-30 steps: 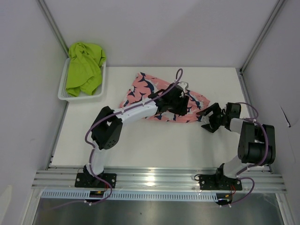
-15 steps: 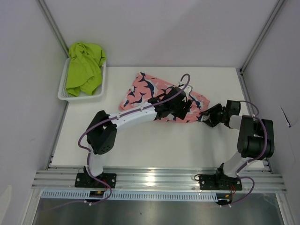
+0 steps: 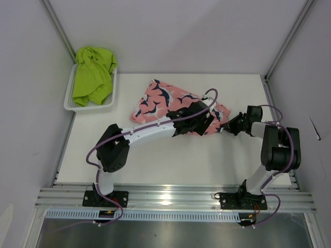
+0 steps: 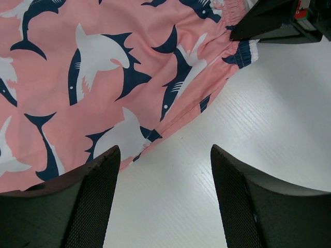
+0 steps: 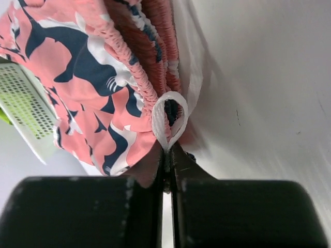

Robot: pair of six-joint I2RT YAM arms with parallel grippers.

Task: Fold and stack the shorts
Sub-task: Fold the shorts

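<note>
Folding the pink shorts (image 3: 160, 98) is in hand. The right claw (image 5: 168, 151) is clamped on their waistband edge. The left claw (image 4: 163, 170) stands apart just above their hem, and likely must drop and close there next. The green shorts (image 3: 93, 75) lie far beyond it, in the basket (image 3: 71, 105).

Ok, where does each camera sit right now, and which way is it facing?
Top external: above and behind the bases, looking down on the table, pink shorts, and green shorts in the basket; left arm and right arm show.
Left wrist: on the left arm, looking down at the pink shorts' edge, between its open left claw.
Right wrist: looking along the shut right claw, pinching the shorts' white loop.
Shared: all three see the pink shorts.
</note>
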